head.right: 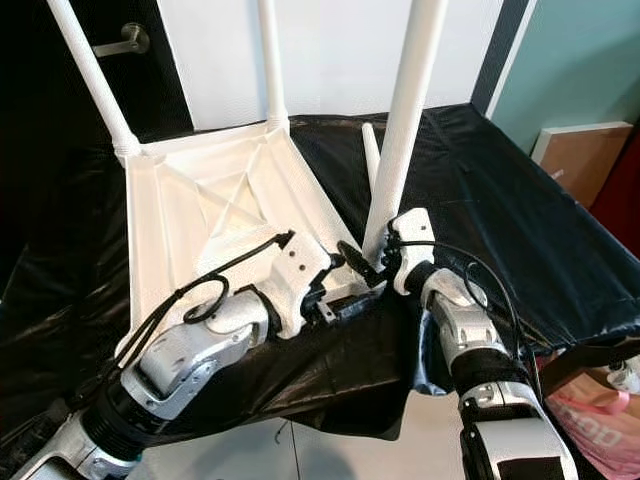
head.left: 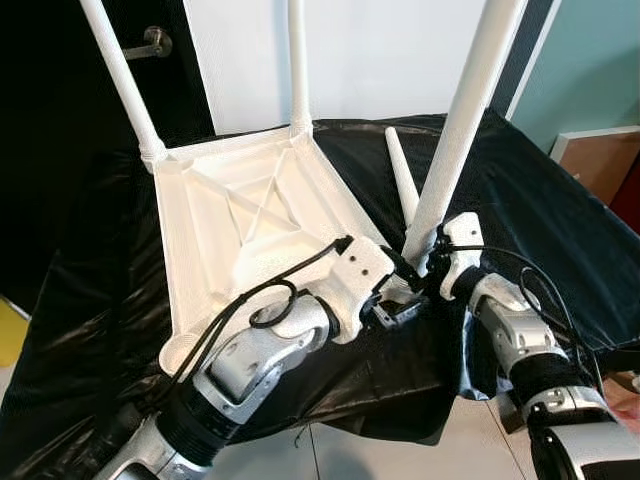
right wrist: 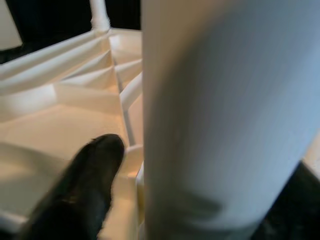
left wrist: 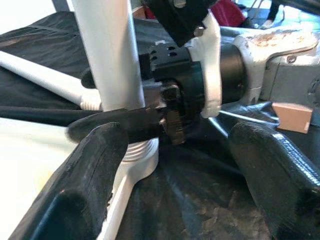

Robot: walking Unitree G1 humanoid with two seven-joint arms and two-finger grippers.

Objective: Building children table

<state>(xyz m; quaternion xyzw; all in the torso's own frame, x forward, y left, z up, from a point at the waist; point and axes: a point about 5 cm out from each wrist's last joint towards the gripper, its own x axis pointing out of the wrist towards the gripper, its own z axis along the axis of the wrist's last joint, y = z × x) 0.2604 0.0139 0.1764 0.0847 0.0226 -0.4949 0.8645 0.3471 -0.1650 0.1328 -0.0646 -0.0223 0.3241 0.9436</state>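
Note:
The white children's table (head.left: 250,210) lies upside down on a black cloth. Two white legs (head.left: 120,75) stand in its far corners. A third leg (head.left: 460,120) stands tilted at the near right corner socket (left wrist: 137,155), and my right gripper (head.left: 425,262) is open around its base. One of its fingers (left wrist: 115,125) reaches past the leg just above the socket. My left gripper (head.left: 395,305) is open at that same corner, its fingers (left wrist: 85,180) spread on either side of the socket. A fourth leg (head.left: 403,180) lies loose on the cloth behind.
The black cloth (head.left: 530,210) covers the whole work surface and hangs over its front edge. A dark door with a metal handle (head.left: 150,42) is at the back left. A brown panel (head.left: 600,160) leans at the right. A pink bag (head.right: 590,420) sits on the floor.

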